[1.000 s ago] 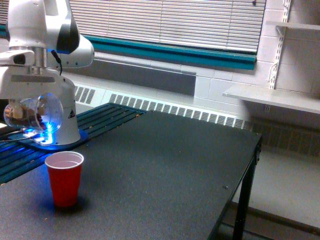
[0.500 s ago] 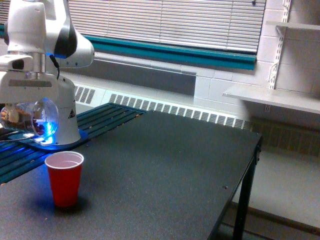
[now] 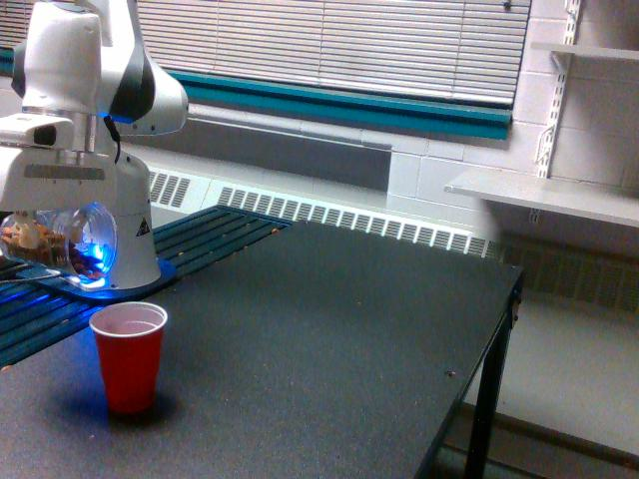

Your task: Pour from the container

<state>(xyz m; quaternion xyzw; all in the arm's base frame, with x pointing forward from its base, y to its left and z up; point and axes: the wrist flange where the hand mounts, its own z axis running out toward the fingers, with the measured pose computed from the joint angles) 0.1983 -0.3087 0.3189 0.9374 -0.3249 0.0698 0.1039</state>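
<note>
The container is a clear plastic cup held on its side near the exterior view's left edge, with brown bits bunched in its left end and its round mouth turned to the right. My gripper comes down from the white hand above and is shut on it; the fingers are hard to make out. A red cup with a white inside stands upright on the black table, below and a little right of the container's mouth. Nothing shows falling between them.
The arm's white base glows blue just behind the container, on a blue slatted surface. The table's right edge drops to the floor. A radiator and a wall shelf lie beyond.
The arm and the container have shifted slightly left over the last second. The red cup has not moved.
</note>
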